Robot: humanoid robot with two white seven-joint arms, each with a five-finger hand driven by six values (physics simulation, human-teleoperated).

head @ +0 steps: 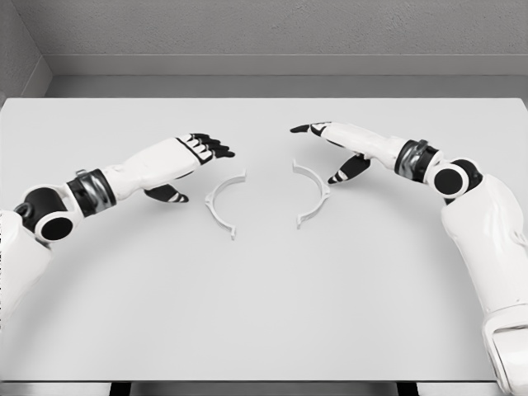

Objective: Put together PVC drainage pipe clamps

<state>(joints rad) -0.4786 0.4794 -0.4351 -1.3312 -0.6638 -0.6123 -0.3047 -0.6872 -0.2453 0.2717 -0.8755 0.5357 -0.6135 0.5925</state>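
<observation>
Two white half-ring clamp pieces lie flat on the grey table, their open sides facing each other with a gap between. The left clamp half curves like a "C"; the right clamp half mirrors it. My left hand hovers just up and left of the left half, fingers stretched out and holding nothing. Just above and to the right of the right half is my right hand, fingers extended towards the left, thumb hanging down, also holding nothing. Neither hand touches a clamp piece.
The table's far edge stops short of a grey wall at the back. The near edge runs along the bottom of the view.
</observation>
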